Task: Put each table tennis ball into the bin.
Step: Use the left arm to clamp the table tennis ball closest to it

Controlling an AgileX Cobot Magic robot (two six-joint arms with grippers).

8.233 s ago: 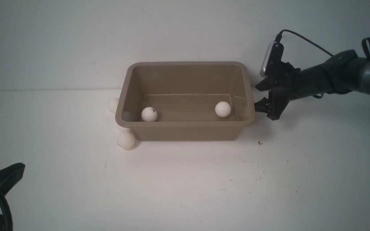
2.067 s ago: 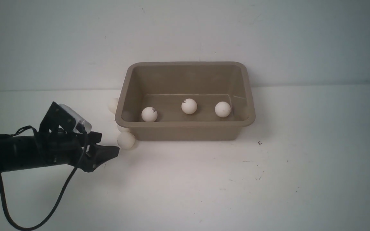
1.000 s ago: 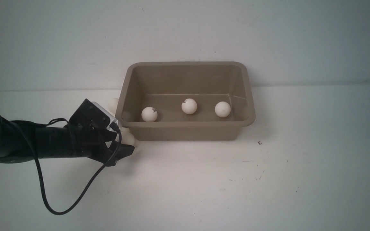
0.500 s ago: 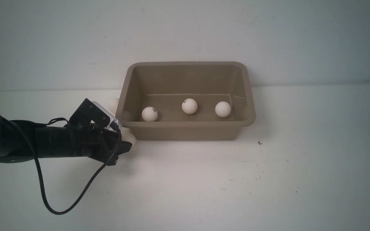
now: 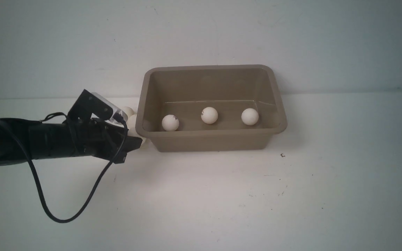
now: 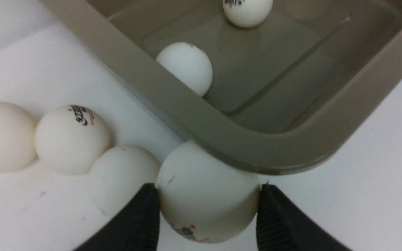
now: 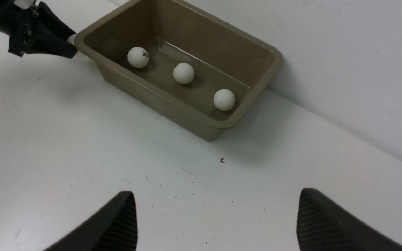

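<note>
Bin (image 5: 215, 141) shoved right (rim overhangs clamped ball (image 6: 206, 195)).

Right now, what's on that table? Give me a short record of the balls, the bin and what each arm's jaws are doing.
Bin: brown tub on the white table
Balls in bin: three
Balls loose beside bin: three
Held ball: at the bin's corner, partly under its rim
Left jaws: shut on the held ball
Right jaws: open, empty
</note>
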